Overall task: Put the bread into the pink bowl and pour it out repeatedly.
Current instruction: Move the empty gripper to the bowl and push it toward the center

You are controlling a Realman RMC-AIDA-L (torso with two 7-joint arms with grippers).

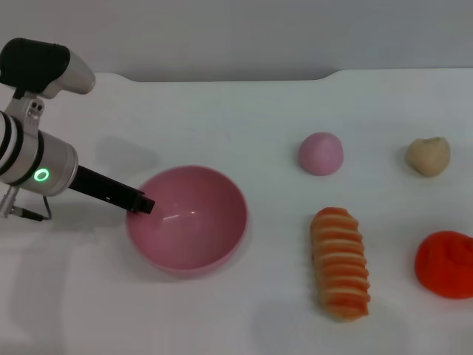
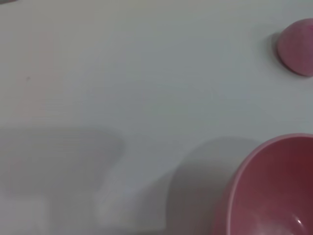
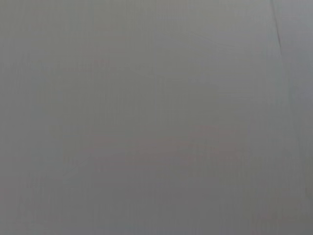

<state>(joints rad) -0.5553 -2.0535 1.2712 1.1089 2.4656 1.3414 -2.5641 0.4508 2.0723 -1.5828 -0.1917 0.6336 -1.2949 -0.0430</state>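
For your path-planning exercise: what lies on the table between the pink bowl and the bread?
Nothing: in the head view, only bare white table separates the pink bowl from the bread.

White table [image 1: 222,111], plain top. On it: pink bowl [image 1: 188,220] left of middle, sitting upright, nothing inside. Bread [image 1: 340,262] right of bowl, stripes up, lying lengthwise. Pink ball [image 1: 321,153] behind bread. Beige lump [image 1: 429,156] far right at back, red-orange lump [image 1: 446,263] in front of it.
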